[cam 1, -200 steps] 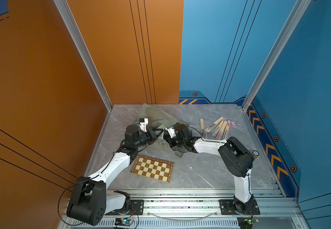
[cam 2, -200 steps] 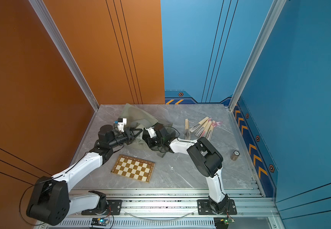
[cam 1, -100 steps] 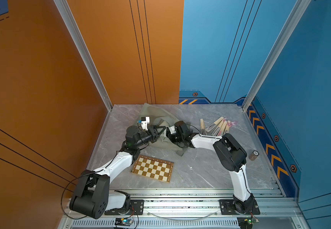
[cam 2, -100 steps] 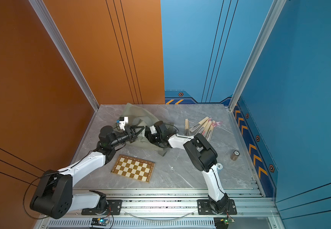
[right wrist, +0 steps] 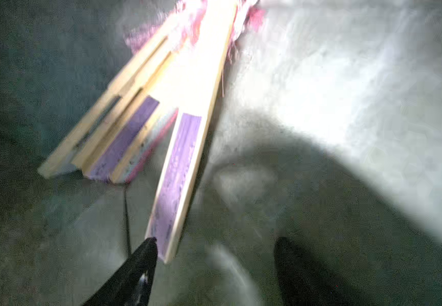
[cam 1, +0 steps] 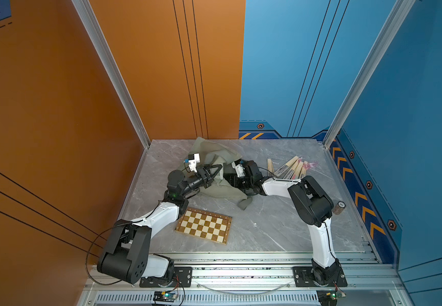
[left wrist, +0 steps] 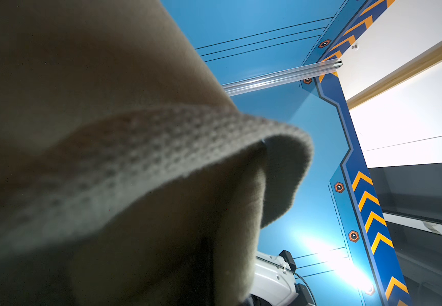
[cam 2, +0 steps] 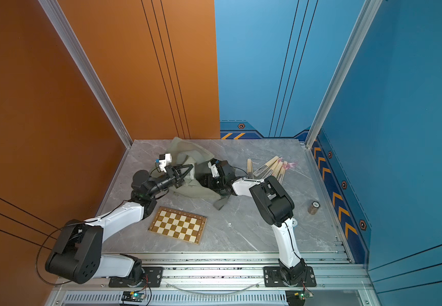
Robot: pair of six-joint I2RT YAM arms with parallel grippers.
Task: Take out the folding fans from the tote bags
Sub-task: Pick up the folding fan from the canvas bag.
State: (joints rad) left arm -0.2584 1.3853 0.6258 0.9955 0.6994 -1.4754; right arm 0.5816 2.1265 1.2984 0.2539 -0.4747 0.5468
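The olive tote bag (cam 1: 215,156) lies crumpled at the back middle of the table, seen in both top views. My left gripper (cam 1: 218,167) is shut on a fold of its fabric and holds it up. In the left wrist view the bag's cloth and strap (left wrist: 135,164) hide the jaws. My right arm's wrist (cam 1: 243,174) reaches into the bag's mouth. Inside, in the right wrist view, my right gripper (right wrist: 215,246) is open, its fingertips (right wrist: 148,246) beside the end of a purple folding fan (right wrist: 180,180). Several more fans (right wrist: 113,132) lie behind it. Other fans (cam 1: 291,168) lie on the table, right of the bag.
A brown-and-cream chessboard (cam 1: 204,229) lies flat in front of the bag. A small brown cylinder (cam 1: 337,208) stands near the right edge. Orange and blue walls close in the table at the left, back and right.
My left gripper has moved slightly up with the bag's fabric. The right arm has pushed a little further into the bag, its elbow drawn in.
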